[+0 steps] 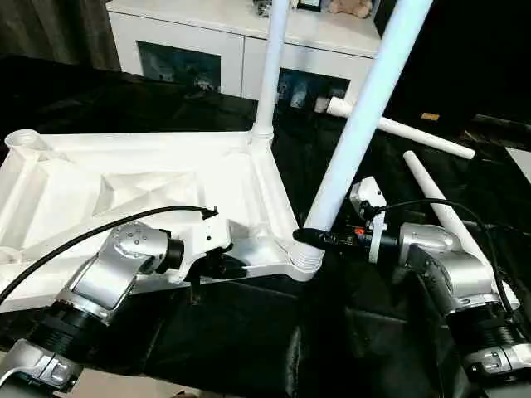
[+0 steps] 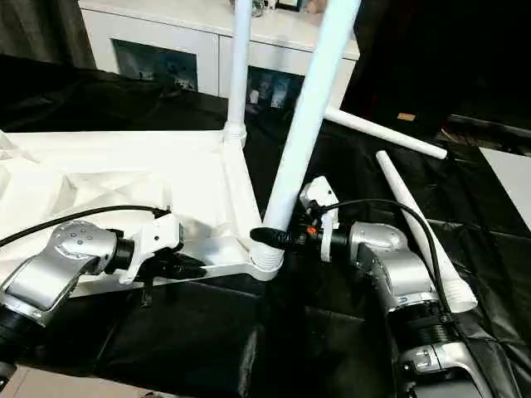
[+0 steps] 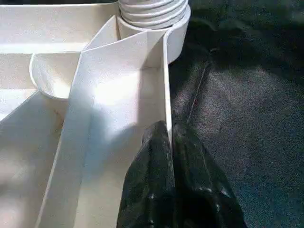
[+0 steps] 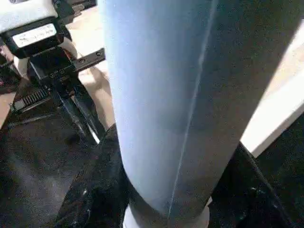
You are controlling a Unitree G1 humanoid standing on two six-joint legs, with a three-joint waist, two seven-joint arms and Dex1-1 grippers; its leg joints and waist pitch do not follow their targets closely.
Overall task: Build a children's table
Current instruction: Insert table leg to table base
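Note:
The white tabletop (image 1: 124, 166) lies underside up on black cloth. One white leg (image 1: 272, 66) stands upright in the far right corner socket. A second leg (image 1: 357, 124) leans in the near right corner socket (image 1: 305, 261). My right gripper (image 1: 311, 236) is shut on this leg just above the socket; in the right wrist view the leg (image 4: 180, 95) sits between its black fingers (image 4: 95, 190). My left gripper (image 1: 232, 267) is shut on the tabletop's near rim (image 3: 167, 95), its fingers (image 3: 152, 190) pinching the thin wall a short way from that socket.
Two loose white legs (image 1: 415, 131) (image 1: 444, 211) lie on the cloth to the right of the tabletop. A white cabinet (image 1: 232, 50) with dark glass doors stands behind. An empty corner socket (image 1: 25, 141) shows at the far left.

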